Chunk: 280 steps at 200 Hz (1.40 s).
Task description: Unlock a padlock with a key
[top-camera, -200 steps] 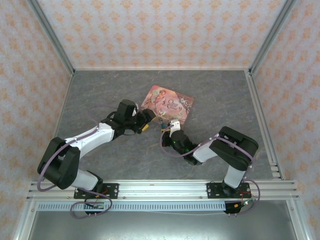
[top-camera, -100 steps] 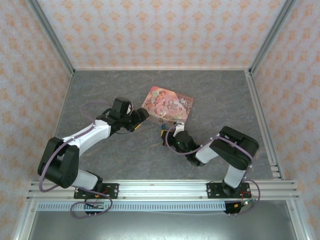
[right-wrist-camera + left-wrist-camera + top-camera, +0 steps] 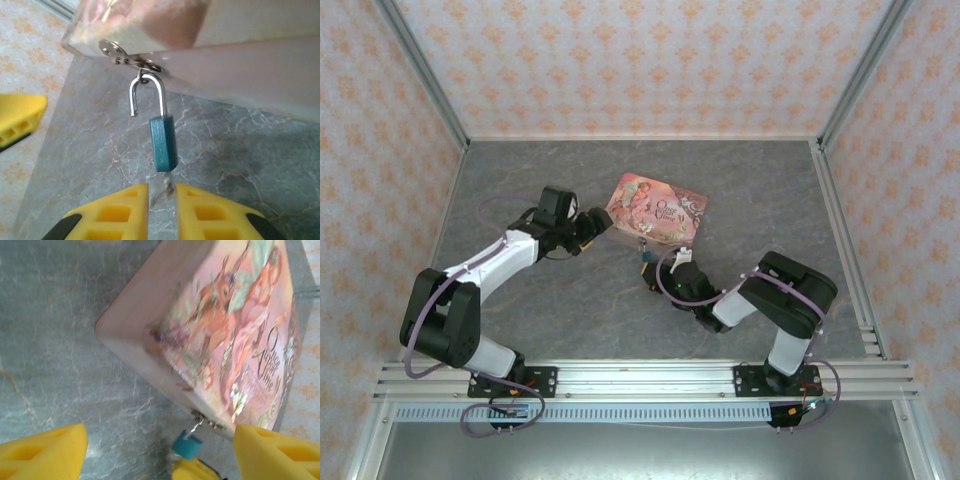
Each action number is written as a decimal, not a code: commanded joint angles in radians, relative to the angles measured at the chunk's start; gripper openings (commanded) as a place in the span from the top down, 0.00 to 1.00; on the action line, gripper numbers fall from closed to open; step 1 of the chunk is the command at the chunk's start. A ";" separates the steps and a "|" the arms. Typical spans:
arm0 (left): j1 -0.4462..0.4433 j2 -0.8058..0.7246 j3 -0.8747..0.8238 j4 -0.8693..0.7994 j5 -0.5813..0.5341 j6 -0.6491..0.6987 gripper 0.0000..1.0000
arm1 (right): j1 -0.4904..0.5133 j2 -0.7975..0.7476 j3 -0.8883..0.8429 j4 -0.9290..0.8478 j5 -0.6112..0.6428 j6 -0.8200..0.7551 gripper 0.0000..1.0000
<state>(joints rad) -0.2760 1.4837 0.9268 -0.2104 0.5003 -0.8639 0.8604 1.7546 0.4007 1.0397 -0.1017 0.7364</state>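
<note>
Nearest to the arm bases, the right gripper [image 3: 161, 189] is low over the grey table [image 3: 750, 180], its yellow jaws almost closed with only a narrow gap. In this gap is the key [image 3: 160, 194], which sticks out of the bottom of the padlock [image 3: 163, 143]; I cannot tell if the jaws press the key or only stand around it. The padlock is small and blue-teal, just in front of the right gripper at the near side of the box [image 3: 657, 207]. Its shackle [image 3: 163, 100] is open: one leg is free, out of the body, and the bend is hooked through the metal hasp [image 3: 125, 60] on the box's near side. A little farther and to the left, the left gripper [image 3: 590, 226] is near the box's left corner, with its jaws wide apart and nothing between them. The box is pink with a printed picture on the lid and lies flat on the table.
</note>
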 commanded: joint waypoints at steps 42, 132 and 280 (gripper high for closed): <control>0.023 0.121 0.190 -0.103 -0.038 0.178 0.22 | -0.006 -0.156 -0.044 -0.182 0.057 -0.044 0.58; 0.027 0.360 0.366 -0.172 0.023 0.282 0.24 | -0.081 -0.456 -0.103 -0.310 -0.016 -0.103 0.27; -0.015 0.230 0.028 0.036 0.090 0.116 0.52 | -0.209 -0.276 -0.065 -0.091 -0.309 -0.272 0.19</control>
<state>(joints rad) -0.2592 1.7168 1.0180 -0.1043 0.5995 -0.7193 0.7231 1.4288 0.3096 0.8387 -0.3176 0.5022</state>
